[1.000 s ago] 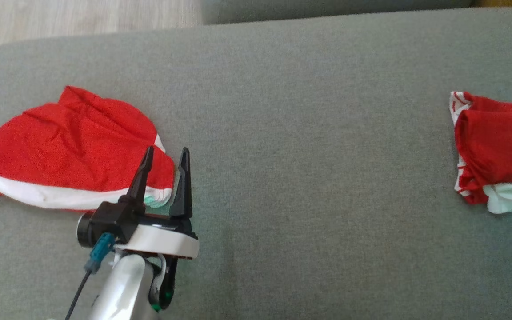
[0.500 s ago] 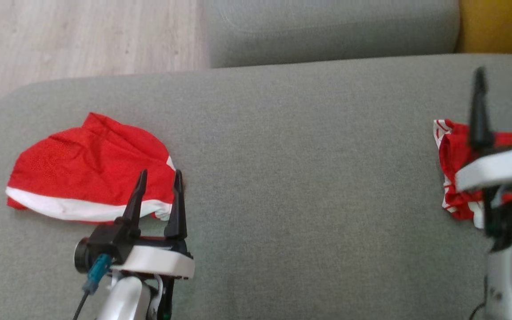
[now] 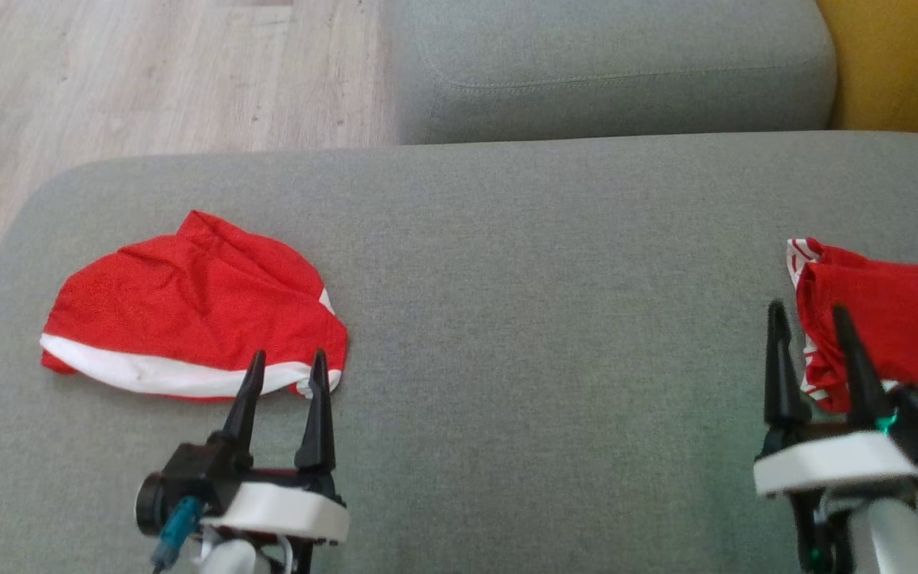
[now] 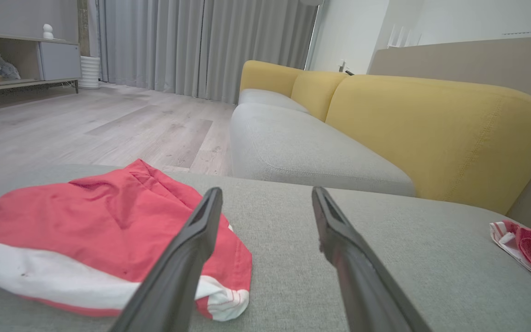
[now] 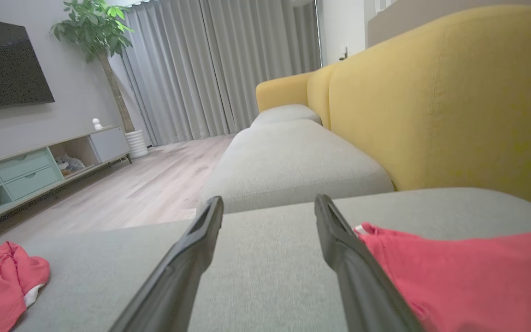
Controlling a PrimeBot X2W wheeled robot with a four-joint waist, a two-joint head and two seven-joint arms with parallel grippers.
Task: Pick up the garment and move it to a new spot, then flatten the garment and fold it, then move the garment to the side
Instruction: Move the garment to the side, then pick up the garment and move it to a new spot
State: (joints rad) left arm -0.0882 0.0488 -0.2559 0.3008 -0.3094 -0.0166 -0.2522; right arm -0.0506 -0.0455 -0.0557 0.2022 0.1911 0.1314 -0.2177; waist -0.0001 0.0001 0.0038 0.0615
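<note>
Red garment point(image 3: 188, 319) near left pincer point(image 3: 289, 359)

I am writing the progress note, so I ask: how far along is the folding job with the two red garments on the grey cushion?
Looks done: the right garment looks folded, compact, near the right end of the cushion. In hand: nothing; the left gripper and right gripper are open and empty. Left: the left garment lies bunched, apparently not yet flattened or folded.
</note>
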